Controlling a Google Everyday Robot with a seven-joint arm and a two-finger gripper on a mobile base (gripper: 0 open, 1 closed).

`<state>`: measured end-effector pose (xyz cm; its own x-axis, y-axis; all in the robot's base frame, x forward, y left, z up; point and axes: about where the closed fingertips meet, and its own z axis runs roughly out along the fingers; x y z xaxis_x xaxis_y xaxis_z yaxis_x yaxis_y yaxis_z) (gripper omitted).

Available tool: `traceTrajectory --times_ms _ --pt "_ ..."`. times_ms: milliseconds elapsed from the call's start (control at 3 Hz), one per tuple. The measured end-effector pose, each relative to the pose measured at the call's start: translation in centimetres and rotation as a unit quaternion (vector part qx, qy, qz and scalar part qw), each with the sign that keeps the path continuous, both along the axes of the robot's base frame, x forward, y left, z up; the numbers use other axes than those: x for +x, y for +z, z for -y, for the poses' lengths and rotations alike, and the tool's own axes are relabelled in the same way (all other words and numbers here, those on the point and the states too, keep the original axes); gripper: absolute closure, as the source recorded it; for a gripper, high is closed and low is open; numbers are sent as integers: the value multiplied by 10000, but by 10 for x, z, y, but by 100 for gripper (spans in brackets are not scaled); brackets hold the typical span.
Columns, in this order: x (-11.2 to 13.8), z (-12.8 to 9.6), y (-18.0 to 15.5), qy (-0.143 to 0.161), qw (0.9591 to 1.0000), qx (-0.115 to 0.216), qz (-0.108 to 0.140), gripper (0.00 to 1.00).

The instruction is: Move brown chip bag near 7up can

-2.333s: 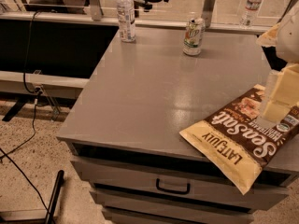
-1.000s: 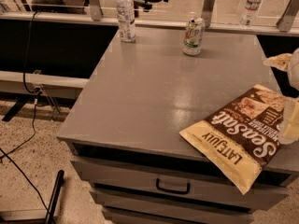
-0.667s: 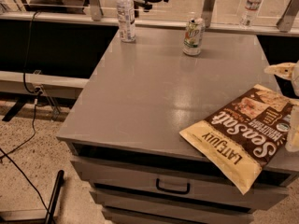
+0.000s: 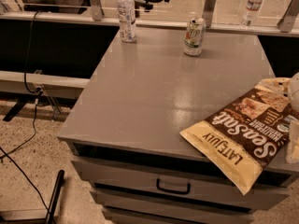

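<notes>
The brown chip bag [image 4: 243, 130] lies flat at the front right corner of the grey cabinet top [image 4: 154, 87], its yellow lower end hanging over the front edge. The 7up can [image 4: 194, 36] stands upright near the back edge, far from the bag. My gripper [image 4: 294, 141] shows only as pale parts at the right edge of the view, beside the bag's right end and mostly cut off.
A clear water bottle [image 4: 126, 13] stands at the back left of the cabinet top. Another bottle [image 4: 252, 3] stands on the ledge behind. Drawers with a dark handle [image 4: 173, 188] are below. Cables [image 4: 28, 139] run across the floor at left.
The arm has come down toward the bag's right end, at the view's edge. The bag and the can have not moved.
</notes>
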<state>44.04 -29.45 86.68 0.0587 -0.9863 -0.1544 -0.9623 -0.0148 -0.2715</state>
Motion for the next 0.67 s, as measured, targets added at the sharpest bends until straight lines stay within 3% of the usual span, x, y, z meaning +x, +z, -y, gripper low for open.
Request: traceTrajectory --times_ms 333,667 --pt "3 -5 -10 156 9998 87 -27 16" --pt "5 -9 -12 227 9996 192 -36 39"
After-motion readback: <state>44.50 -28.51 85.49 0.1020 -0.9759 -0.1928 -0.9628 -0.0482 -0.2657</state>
